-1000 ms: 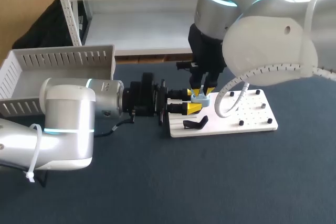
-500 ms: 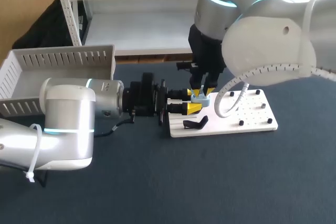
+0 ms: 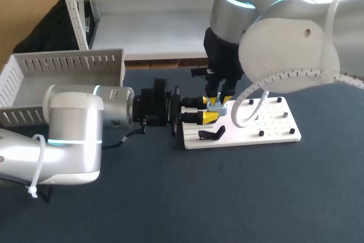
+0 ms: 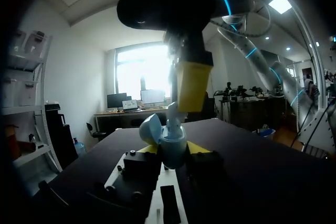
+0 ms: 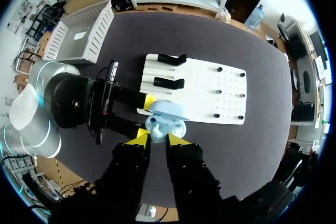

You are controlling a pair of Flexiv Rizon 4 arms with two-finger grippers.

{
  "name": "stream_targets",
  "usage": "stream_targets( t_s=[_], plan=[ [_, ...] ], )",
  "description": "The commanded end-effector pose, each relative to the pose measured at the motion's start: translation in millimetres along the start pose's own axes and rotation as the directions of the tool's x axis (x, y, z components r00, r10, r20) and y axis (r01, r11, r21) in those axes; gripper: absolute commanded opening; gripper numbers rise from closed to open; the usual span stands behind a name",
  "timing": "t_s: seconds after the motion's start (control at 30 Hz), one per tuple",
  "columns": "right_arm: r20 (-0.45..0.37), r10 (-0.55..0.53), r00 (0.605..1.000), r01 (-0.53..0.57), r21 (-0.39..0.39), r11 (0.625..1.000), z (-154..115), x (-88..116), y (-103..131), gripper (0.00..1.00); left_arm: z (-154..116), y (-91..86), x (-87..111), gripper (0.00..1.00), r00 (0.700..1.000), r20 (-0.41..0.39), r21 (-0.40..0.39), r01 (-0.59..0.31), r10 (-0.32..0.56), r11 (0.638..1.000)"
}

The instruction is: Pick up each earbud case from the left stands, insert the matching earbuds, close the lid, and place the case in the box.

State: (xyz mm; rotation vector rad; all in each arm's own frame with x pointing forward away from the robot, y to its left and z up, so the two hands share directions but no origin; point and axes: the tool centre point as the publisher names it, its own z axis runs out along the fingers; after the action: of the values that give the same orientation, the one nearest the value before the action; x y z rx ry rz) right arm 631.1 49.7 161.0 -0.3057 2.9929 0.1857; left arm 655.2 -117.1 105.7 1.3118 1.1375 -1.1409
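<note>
A light-blue earbud case (image 3: 218, 106) with its lid swung open is held just above the left end of the white stand board (image 3: 267, 123). My left gripper (image 3: 209, 110) comes in from the side and is shut on the case (image 4: 170, 140), one yellow tip on each flank. My right gripper (image 3: 220, 98) hangs straight down over the open case (image 5: 170, 116). Its fingers (image 4: 190, 85) pinch a pale earbud (image 4: 171, 115) whose lower end sits at the case's mouth. In the right wrist view the earbud (image 5: 153, 125) shows between my right gripper's (image 5: 157, 137) tips.
Two black stands (image 5: 170, 59) (image 5: 168, 83) sit on the board's left part, and small black pegs (image 3: 262, 133) dot its right part. A grey slatted box (image 3: 57, 78) stands at the table's far left, behind my left arm.
</note>
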Motion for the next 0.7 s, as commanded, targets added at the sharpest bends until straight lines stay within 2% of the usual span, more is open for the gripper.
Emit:
stream_targets(
  t_s=[0.03, 0.7],
  plan=[
    [-0.003, -0.001, 1.000, 0.001, 0.001, 1.000, 0.7, -1.6, 0.7, 0.00, 0.6, -1.7, 0.0, 0.00, 1.000, 0.000, -0.007, -0.001, 0.001, 1.000],
    [0.000, -0.005, 1.000, 0.005, -0.005, 1.000, 1.9, -4.6, 2.5, 0.00, 0.6, -1.7, 0.0, 0.00, 1.000, 0.000, -0.007, -0.001, 0.001, 1.000]
  ],
)
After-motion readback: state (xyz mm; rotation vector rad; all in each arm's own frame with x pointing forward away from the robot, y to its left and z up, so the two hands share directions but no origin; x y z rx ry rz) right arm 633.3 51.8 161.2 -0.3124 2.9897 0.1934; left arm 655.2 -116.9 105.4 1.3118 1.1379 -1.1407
